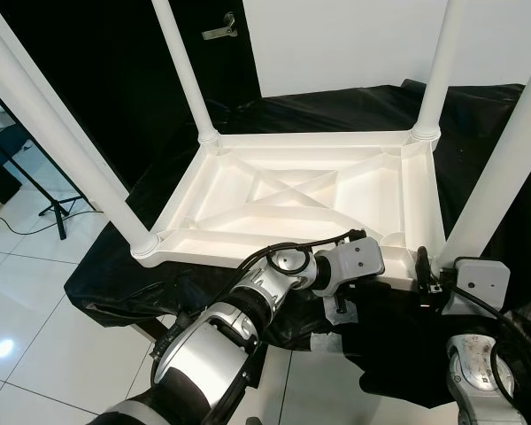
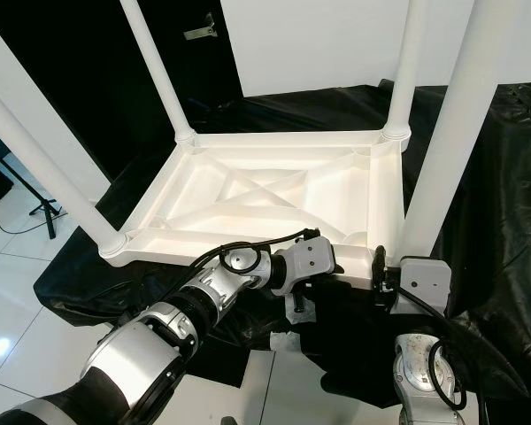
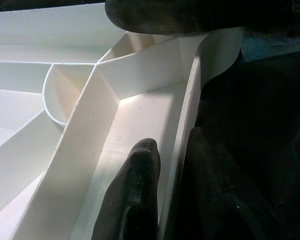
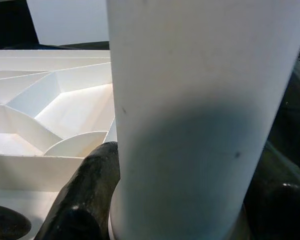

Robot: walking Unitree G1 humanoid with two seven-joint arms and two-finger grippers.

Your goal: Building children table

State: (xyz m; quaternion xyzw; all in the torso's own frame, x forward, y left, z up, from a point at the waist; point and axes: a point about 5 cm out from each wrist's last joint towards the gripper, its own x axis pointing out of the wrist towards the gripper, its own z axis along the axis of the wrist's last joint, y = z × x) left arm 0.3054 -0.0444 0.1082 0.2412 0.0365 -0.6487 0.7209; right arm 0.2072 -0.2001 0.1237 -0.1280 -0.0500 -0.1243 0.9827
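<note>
- The tops of all four white legs are running out of the head views; the near-right leg [image 1: 504, 159] is showing no upper end.
- The left claw [image 3: 175, 150] is sitting partly hidden behind its grey wrist housing in the head views — its fingers [image 3: 132, 200] are standing on either side of the near rim wall, one inside the tray-like underside and one outside, clamped on that rim.
- The right claw [image 4: 180, 210] is closing around the base of the near-right leg, with one black finger [image 4: 85, 200] pressing against the leg's side; the other finger is largely hidden.
- The children's table [image 1: 292, 199] is lying upside down on a surface draped in black sheeting [image 1: 478, 115] — white plastic, ribbed with crossing braces, legs pointing up.
</note>
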